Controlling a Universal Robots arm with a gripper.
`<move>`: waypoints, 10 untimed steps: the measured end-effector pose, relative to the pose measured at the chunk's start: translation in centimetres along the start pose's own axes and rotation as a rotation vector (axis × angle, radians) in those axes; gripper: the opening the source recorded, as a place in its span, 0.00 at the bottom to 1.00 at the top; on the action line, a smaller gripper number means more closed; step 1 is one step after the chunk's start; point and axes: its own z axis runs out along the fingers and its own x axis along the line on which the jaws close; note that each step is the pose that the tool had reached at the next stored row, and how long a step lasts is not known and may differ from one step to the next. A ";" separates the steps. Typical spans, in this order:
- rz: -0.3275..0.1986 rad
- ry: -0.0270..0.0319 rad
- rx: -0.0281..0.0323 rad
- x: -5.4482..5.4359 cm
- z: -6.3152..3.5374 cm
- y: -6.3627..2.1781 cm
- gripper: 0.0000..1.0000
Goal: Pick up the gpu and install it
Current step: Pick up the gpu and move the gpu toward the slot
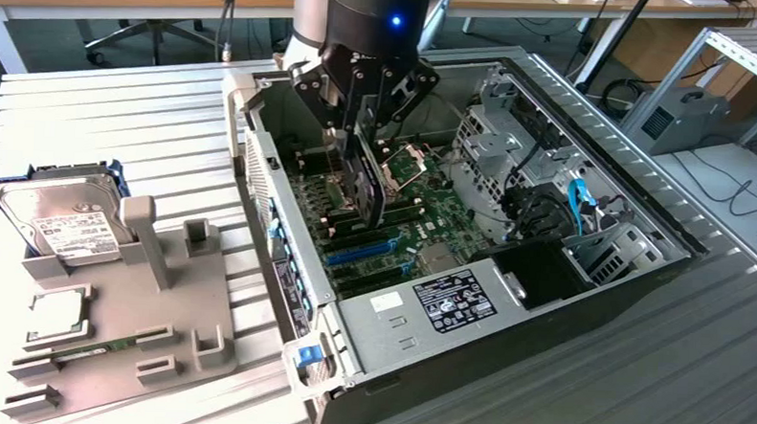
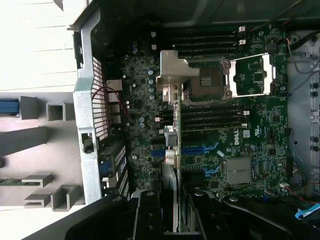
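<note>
The gpu (image 1: pixel 369 188) hangs edge-on inside the open computer case (image 1: pixel 634 209), just above the green motherboard (image 1: pixel 445 215). My gripper (image 1: pixel 366 135) is shut on its upper edge. In the wrist view the gpu (image 2: pixel 174 150) is a thin vertical strip, and its silver end bracket (image 2: pixel 172 75) points toward the CPU socket (image 2: pixel 212 82). There the gripper (image 2: pixel 175 212) grips the card between two black fingers (image 2: pixel 149 217). Blue expansion slots (image 2: pixel 200 149) lie on the board right beside the card's lower edge; whether the card touches them I cannot tell.
A grey fixture (image 1: pixel 130 345) at the exterior view's left holds a silver hard drive (image 1: pixel 65 219) with a white label and a narrow green memory stick (image 1: pixel 107 345). The case's perforated rear wall (image 2: pixel 99 100), drive cage (image 1: pixel 503 141) and blue cables (image 1: pixel 578 198) hem the board in.
</note>
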 end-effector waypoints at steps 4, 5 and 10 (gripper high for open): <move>0.000 -0.0001 0.0000 -0.3 0.22 0.17 0.26; 0.000 -0.0001 -0.0001 -0.4 0.27 0.21 0.26; 0.000 0.0000 0.0000 -0.7 0.49 0.40 0.26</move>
